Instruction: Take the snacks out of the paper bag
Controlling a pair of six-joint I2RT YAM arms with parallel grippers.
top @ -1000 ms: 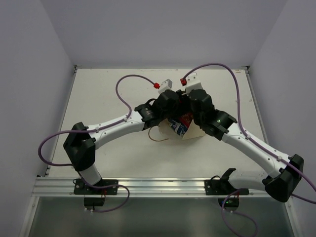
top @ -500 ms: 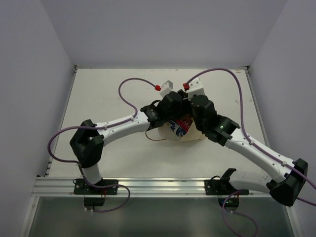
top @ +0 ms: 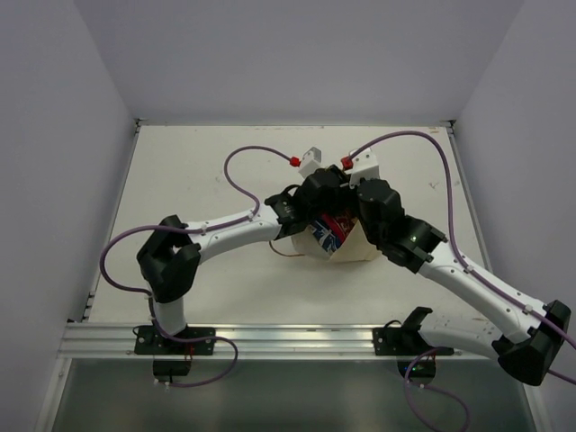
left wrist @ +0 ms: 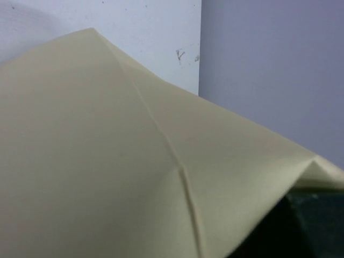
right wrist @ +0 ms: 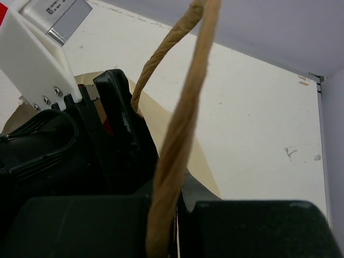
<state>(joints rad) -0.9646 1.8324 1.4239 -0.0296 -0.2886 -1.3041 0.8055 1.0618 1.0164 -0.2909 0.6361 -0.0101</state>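
Observation:
The tan paper bag (top: 355, 250) stands mid-table with its mouth up. A blue chip bag (top: 322, 236) and something red (top: 338, 221) show in the mouth; the other snacks are hidden. My left gripper (top: 315, 205) is at the bag's left rim, its fingertips hidden. Tan paper (left wrist: 107, 150) fills the left wrist view. My right gripper (top: 358, 216) is at the right rim. In the right wrist view it (right wrist: 183, 215) is shut on the bag's twisted cord handle (right wrist: 180, 129), which runs up between its jaws.
The bag's other cord handle (top: 286, 250) hangs out at its left side. The left wrist with its white camera mount (right wrist: 37, 54) sits close beside my right gripper. Purple cables arch over the white table (top: 198, 171). Walls stand at the back and sides.
Both wrists have shifted right, closing in over the bag. The left arm has stretched out further. The bag has shifted slightly right.

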